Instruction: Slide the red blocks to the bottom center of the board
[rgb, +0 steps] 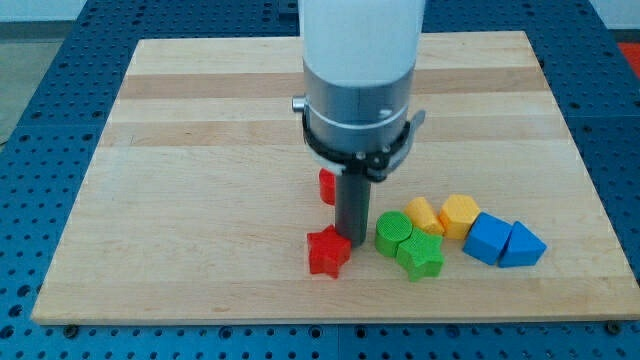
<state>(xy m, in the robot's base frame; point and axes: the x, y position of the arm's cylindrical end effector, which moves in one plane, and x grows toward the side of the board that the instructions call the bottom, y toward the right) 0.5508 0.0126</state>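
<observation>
A red star block (327, 251) lies near the view's bottom centre of the wooden board (200, 150). A second red block (326, 185), shape unclear, sits just above it, mostly hidden behind the rod. My tip (354, 243) rests on the board right beside the red star's upper right edge, touching or nearly touching it, and just left of the green blocks.
A green round block (394, 232) and a green star block (421, 257) lie right of the tip. Two yellow blocks (424, 215) (459, 215) sit above them. A blue cube (486, 239) and a blue triangular block (523, 246) lie further right.
</observation>
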